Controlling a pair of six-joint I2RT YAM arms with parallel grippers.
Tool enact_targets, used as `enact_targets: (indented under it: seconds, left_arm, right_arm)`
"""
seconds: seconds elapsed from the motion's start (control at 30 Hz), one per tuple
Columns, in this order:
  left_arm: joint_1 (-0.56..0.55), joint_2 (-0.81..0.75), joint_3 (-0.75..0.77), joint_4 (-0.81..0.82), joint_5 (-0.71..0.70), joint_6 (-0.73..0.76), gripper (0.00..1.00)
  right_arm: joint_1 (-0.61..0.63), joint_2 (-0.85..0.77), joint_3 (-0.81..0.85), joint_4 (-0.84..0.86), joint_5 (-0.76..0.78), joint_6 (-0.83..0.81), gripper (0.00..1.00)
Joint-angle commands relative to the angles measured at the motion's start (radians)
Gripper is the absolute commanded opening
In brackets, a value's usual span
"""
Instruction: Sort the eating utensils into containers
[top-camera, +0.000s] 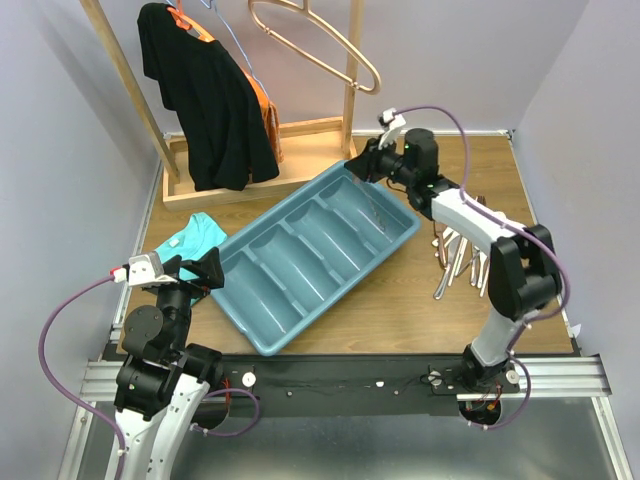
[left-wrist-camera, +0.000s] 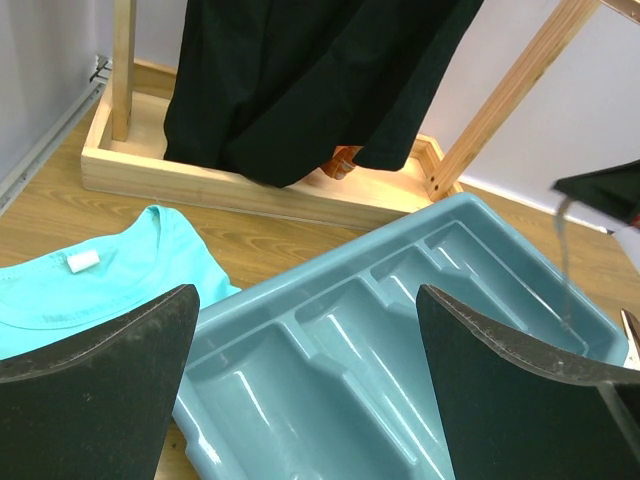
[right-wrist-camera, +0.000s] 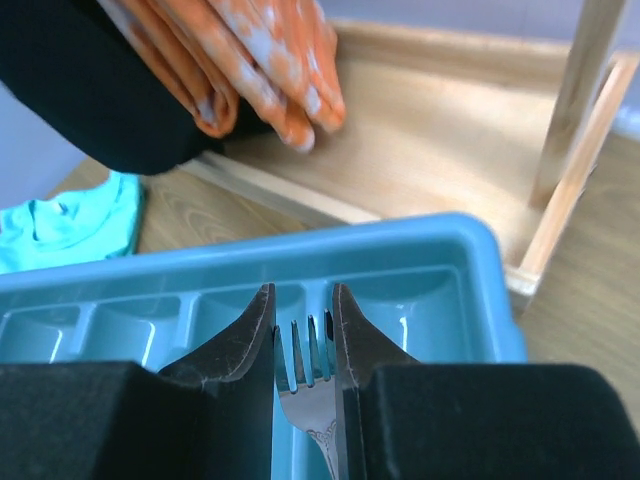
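The right gripper is clamped on a fork. Both fingers press against the sides of the fork at the tines, and the tines are between the fingertips. The handle hangs down from the fingers.

The fork hangs over the far end of the teal-blue tray, inside its rim. The fingers mask the dividers directly beneath, so the compartment under the tines cannot be determined. The four long compartments that show hold no utensils.

The remaining utensils lie in a loose pile on the table, to the right of the tray and beside the right arm.

The left gripper is at the near left corner of the tray. Its fingers are spread wide apart and hold nothing.

A teal cloth lies just left of the tray. Behind it, a wooden rack carries a black garment and metal hangers.
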Motion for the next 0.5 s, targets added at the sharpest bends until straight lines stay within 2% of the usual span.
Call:
enact_targets:
  seconds: [0.0,0.17,0.27,0.3,0.4,0.47]
  left_arm:
    - [0.003,-0.010,-0.008,0.015,0.015,0.009,0.99]
    - [0.003,-0.012,-0.009,0.015,0.017,0.011,0.99]
    - [0.003,-0.007,-0.009,0.018,0.022,0.009,0.99]
    - [0.003,-0.008,-0.009,0.020,0.022,0.011,0.99]
    - [0.003,-0.005,-0.011,0.021,0.023,0.011,0.99]
    - [0.003,-0.004,-0.009,0.021,0.025,0.011,0.99]
  right_arm:
    - [0.022,0.119,0.006,0.063,0.085,0.056,0.17]
    - [0.028,0.137,-0.039,0.035,0.207,0.089,0.20]
    - [0.028,0.125,-0.042,-0.014,0.271,0.100,0.30]
    - [0.028,0.120,-0.042,-0.029,0.282,0.100,0.37]
    - [0.031,0.099,-0.025,-0.095,0.310,0.089,0.50]
    - [0.033,0.080,-0.017,-0.144,0.336,0.082,0.53]
